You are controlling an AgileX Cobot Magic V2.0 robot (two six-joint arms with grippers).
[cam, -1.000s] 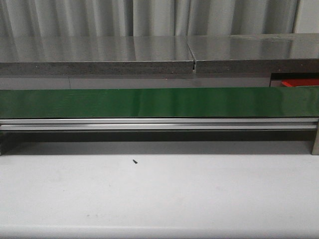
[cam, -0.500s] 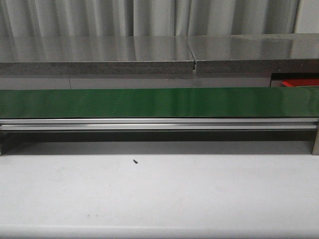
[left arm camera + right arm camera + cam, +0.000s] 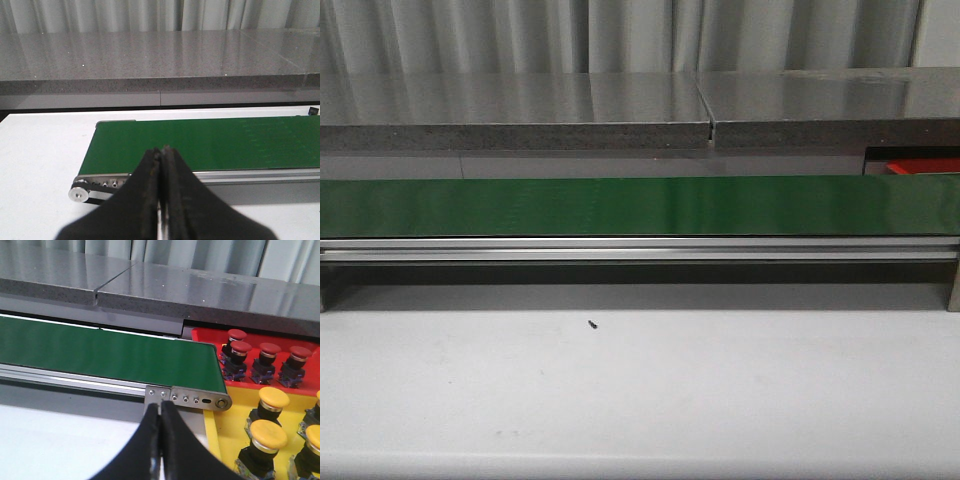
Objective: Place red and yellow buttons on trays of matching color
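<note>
Both arms look to be waiting between picks: the left tool (image 3: 161, 200) has its fingers pressed together with nothing between them, poised before the left end of the green belt (image 3: 210, 142), and the right tool (image 3: 160, 440) is likewise closed and empty before the belt's right end. The belt carries no button in any view, so the next move probably calls for waiting until one arrives, then opening a tool over it. The buttons in sight are already sorted: red buttons (image 3: 241, 351) stand in the red tray (image 3: 210, 336) beyond the belt's right end, and yellow buttons (image 3: 268, 436) stand in the yellow tray (image 3: 227, 440) just beside it, nearer the robot. The white tabletop (image 3: 640, 400) holds only a small dark speck (image 3: 592, 323); behind runs a grey stone counter (image 3: 520, 110) with pale curtains (image 3: 620, 35).
</note>
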